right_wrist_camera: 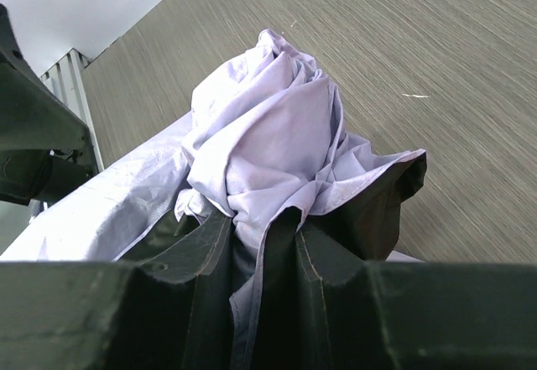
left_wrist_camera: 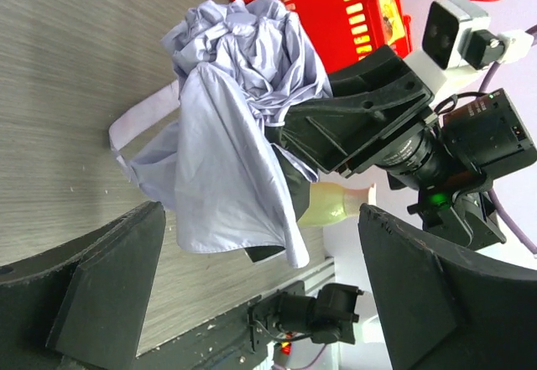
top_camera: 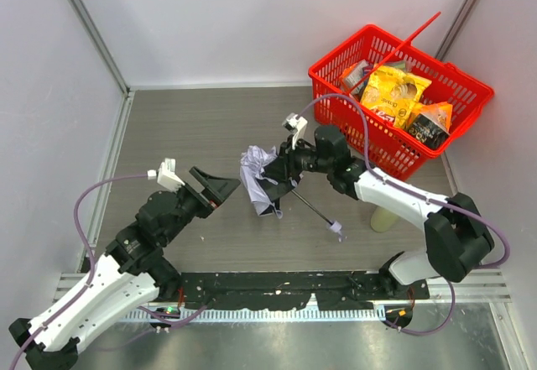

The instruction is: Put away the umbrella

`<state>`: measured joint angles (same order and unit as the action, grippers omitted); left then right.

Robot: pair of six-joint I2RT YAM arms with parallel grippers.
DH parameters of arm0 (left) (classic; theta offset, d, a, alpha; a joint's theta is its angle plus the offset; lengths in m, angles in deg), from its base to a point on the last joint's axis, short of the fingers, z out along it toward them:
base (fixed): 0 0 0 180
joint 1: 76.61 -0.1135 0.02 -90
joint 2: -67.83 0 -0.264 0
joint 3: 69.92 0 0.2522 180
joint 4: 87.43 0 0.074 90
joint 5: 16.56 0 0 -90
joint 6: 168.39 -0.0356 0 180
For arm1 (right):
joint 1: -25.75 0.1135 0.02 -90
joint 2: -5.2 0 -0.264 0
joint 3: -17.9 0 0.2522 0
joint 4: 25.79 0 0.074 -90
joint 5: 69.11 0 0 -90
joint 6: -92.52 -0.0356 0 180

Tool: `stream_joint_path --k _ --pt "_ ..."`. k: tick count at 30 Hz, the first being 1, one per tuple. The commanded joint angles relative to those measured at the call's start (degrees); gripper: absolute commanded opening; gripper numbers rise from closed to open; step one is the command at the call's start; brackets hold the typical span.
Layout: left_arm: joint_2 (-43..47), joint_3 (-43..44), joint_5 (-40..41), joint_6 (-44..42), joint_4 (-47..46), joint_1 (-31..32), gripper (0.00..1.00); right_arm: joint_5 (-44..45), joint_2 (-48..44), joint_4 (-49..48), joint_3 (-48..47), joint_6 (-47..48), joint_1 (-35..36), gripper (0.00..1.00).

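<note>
2 pincers: my right pincer [top_camera: 272, 179] is pinching the bunched fabric of the 1 umbrella [top_camera: 256, 169] over the middle of the counter [top_camera: 193, 127]. My left pincer [top_camera: 220, 190] is spread wide beside it, holding nothing. 1 red basket [top_camera: 394, 148] stands far right.

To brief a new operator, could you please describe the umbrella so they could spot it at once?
Start at the red basket in the far right corner, then look left to mid-table. There the right gripper pinches the umbrella: a crumpled lavender-white bundle with a thin black shaft, the only cloth thing in view.
</note>
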<state>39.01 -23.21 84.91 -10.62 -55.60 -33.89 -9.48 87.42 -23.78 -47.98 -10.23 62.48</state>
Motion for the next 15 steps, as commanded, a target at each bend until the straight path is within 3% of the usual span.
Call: stream_joint_path --k 1,5,9,15 --pt "0.78 -2.88 -3.37 5.96 -5.13 -0.71 1.0 -1.53 -4.25 -2.4 -0.09 2.73 0.27 0.01" --pt "-2.37 -4.91 -6.27 13.25 -13.03 -2.11 1.0 -1.36 -5.48 -2.84 0.7 3.43 1.23 0.01" --pt "-11.15 -6.49 -13.29 21.34 -22.87 -5.01 1.0 2.94 -5.84 0.93 -0.44 7.04 4.65 0.01" --pt "-18.28 -5.18 -14.46 21.8 -28.96 -5.89 1.0 6.46 -5.57 3.66 -1.32 9.85 10.02 0.01"
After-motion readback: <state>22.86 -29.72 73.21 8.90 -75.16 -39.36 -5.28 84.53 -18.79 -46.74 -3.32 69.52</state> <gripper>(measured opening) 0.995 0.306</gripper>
